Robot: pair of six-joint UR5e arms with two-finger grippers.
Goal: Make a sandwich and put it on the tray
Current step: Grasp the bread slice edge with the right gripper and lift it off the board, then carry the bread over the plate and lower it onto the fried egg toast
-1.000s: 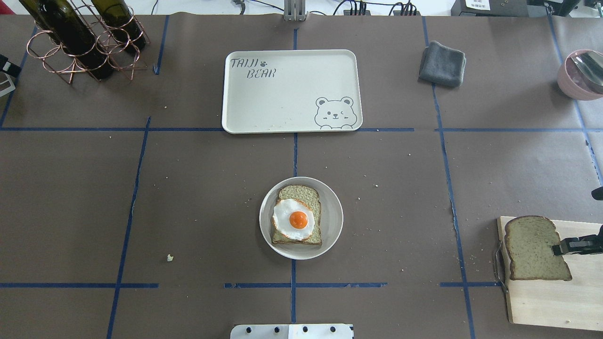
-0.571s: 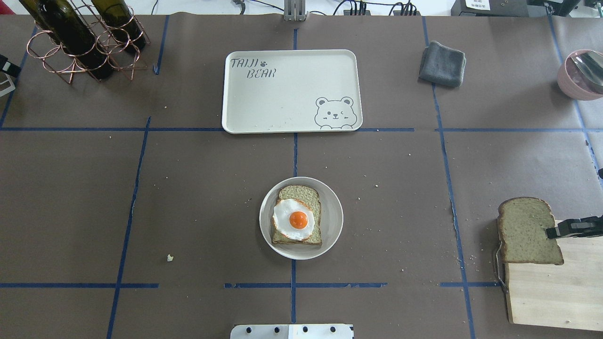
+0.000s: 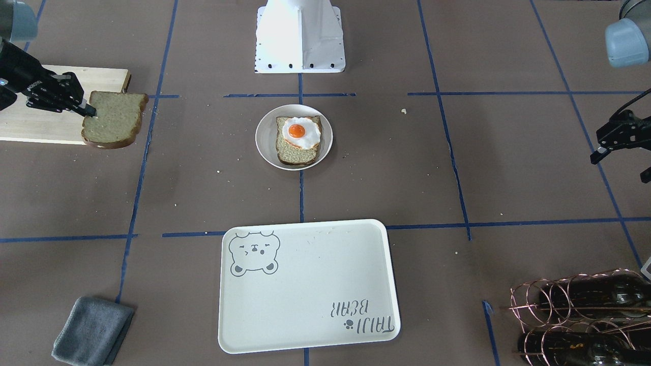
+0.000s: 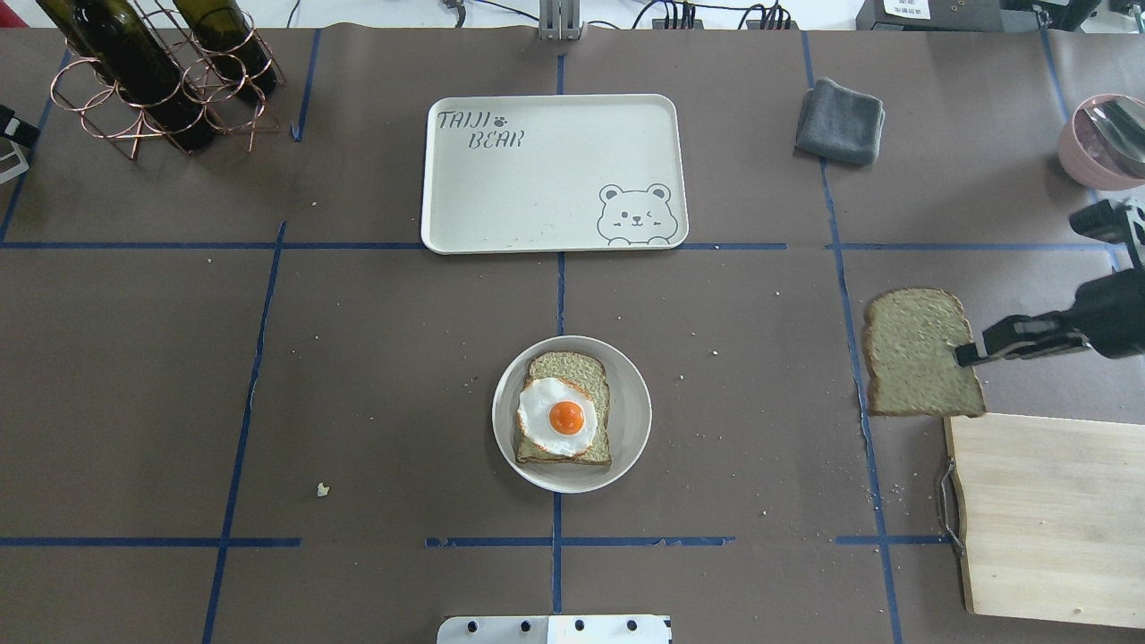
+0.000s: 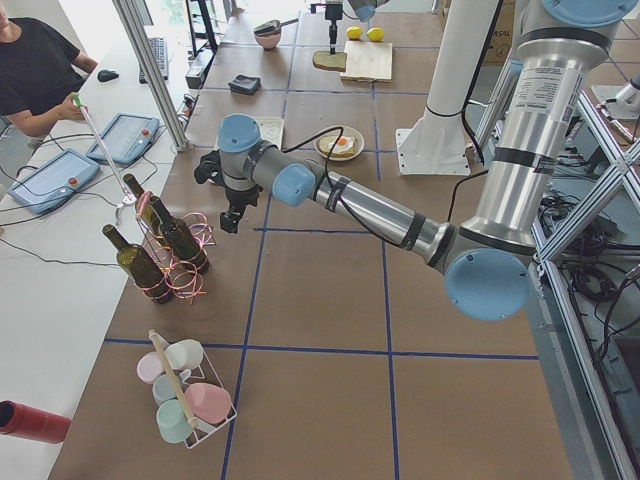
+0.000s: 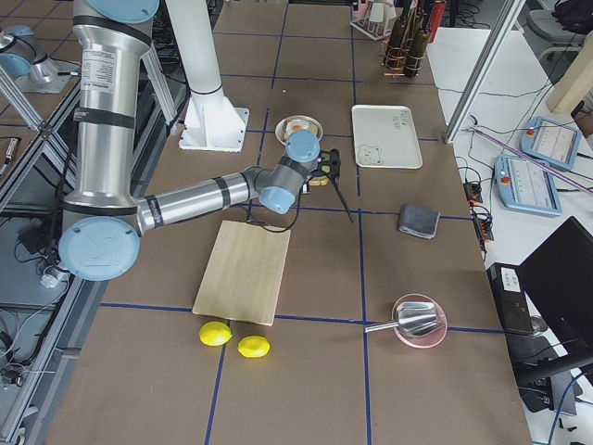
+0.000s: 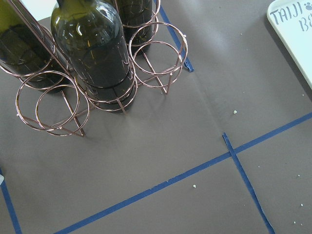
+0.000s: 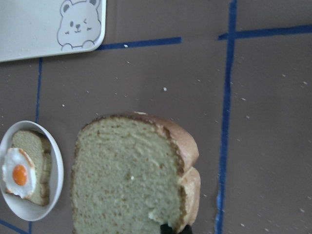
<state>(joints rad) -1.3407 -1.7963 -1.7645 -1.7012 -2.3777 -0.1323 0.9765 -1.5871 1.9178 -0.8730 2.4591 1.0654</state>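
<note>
My right gripper (image 4: 971, 351) is shut on the edge of a bread slice (image 4: 921, 353) and holds it above the table, just beyond the cutting board's far corner. The slice also shows in the front view (image 3: 114, 119) and large in the right wrist view (image 8: 131, 180). A second bread slice (image 4: 572, 367) with a fried egg (image 4: 559, 418) on top lies on a small round white plate (image 4: 626, 447) at the table's middle. The cream bear tray (image 4: 550, 174) lies beyond the plate with nothing on it. My left gripper (image 3: 619, 168) hangs open near the bottle rack, far from the food.
A wooden cutting board (image 4: 1047, 519) lies bare at the near right. A grey cloth (image 4: 839, 121) and a pink bowl (image 4: 1100, 143) sit at the far right. A copper rack of wine bottles (image 4: 161, 76) stands at the far left. Crumbs dot the brown table.
My right gripper has lifted the bread slice off the cutting board and carried it away from the robot and leftward in the overhead view. The plate, egg and tray have not moved.
</note>
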